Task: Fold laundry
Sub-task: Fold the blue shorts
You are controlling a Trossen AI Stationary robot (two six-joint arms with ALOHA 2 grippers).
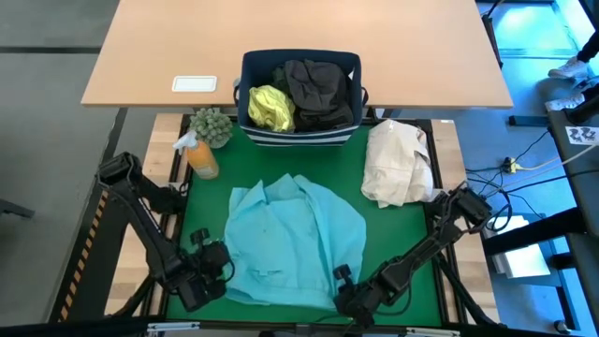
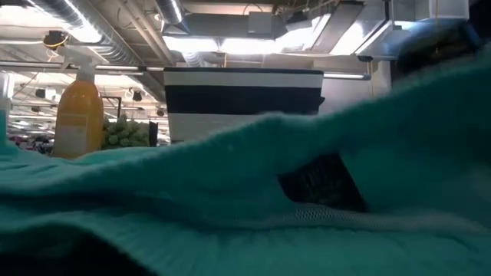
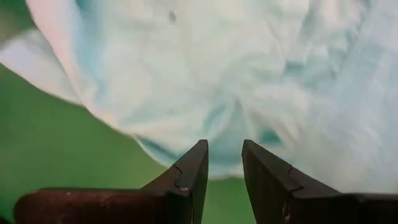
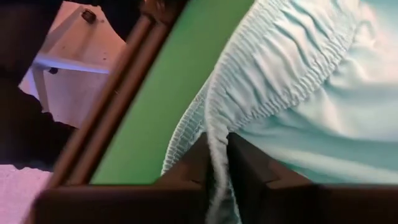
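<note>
At the bottom edge of the high view, right of centre, the right pincer (image 1: 348,298) sits at the near hem of the turquoise shirt (image 1: 295,239), and its wrist view shows the ribbed hem (image 4: 217,134) running down between the two fingers, which stand only narrowly apart with the cloth caught in the slot; whether they grip firmly or are letting go I cannot tell. At the lower left of that high view the left pincer (image 1: 208,273) lies by the shirt's left border; its fingers (image 3: 189,180) stand slightly apart with nothing between them, the fabric edge just beyond the tips. The shirt lies rumpled across the middle of the green mat (image 1: 402,234) on the tabletop. To do this step well, both pincers should probably take matching corners of the hem and lift evenly, so the cloth does not twist. Further up the frame, the navy bin (image 1: 299,98) holds a yellow-green garment (image 1: 270,108) and a dark garment (image 1: 323,92); a cream bundle (image 1: 398,164), an orange spray bottle (image 1: 199,157) and a small plant (image 1: 212,124) stand clear.
</note>
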